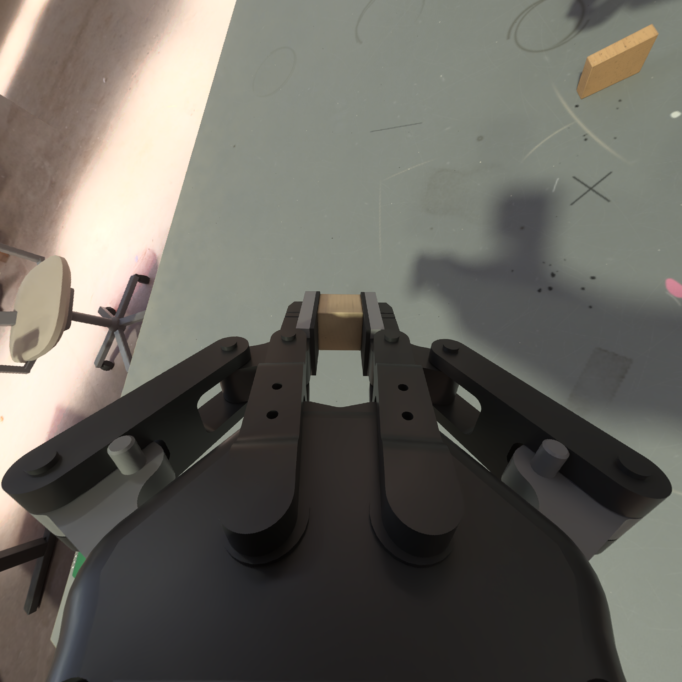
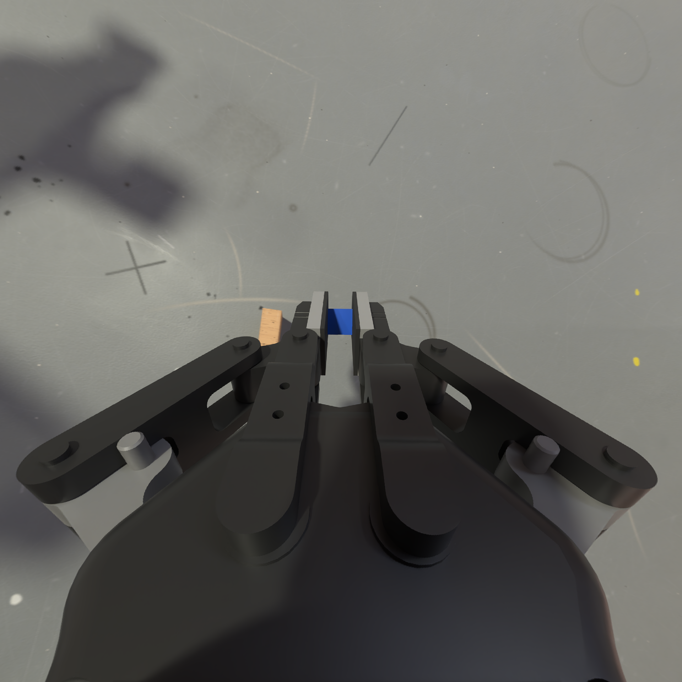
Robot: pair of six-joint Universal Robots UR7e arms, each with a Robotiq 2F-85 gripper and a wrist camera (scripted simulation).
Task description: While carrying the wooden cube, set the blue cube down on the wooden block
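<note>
Grey and scuffed, the table [image 1: 332, 184] carries pen circles, scratches, ink specks and a drawn cross [image 1: 590, 189] ahead and to the right of the left gripper [image 1: 339, 317]; past the table's left edge a stool [image 1: 40, 310] stands on a pale floor

That left gripper pinches the wooden cube [image 1: 339, 324] between its pads, held clear above the table. From its camera the wooden block [image 1: 618, 66] stands on its narrow edge, far ahead and well to the right. The right gripper [image 2: 339, 317] is closed on the blue cube [image 2: 339, 321], gripped near the fingertips and likewise up off the surface. From its own camera the wooden block [image 2: 270, 326] shows just left of the left finger, below and mostly hidden behind the linkage

Judged from this, both cubes are lifted and the carry toward the block is the step in hand; the blue cube is not yet over it. The next move calls for shifting the right gripper leftward until the cube sits above the block's narrow top edge, lowering until it rests, then spreading the fingers. The left gripper only needs to keep its pinch and stay out of the way, since the two arms may crowd near the block

No brand, label or readable writing shows anywhere; the table's marks are only a cross, strokes, loops, scratches, specks and spots of paint
</note>
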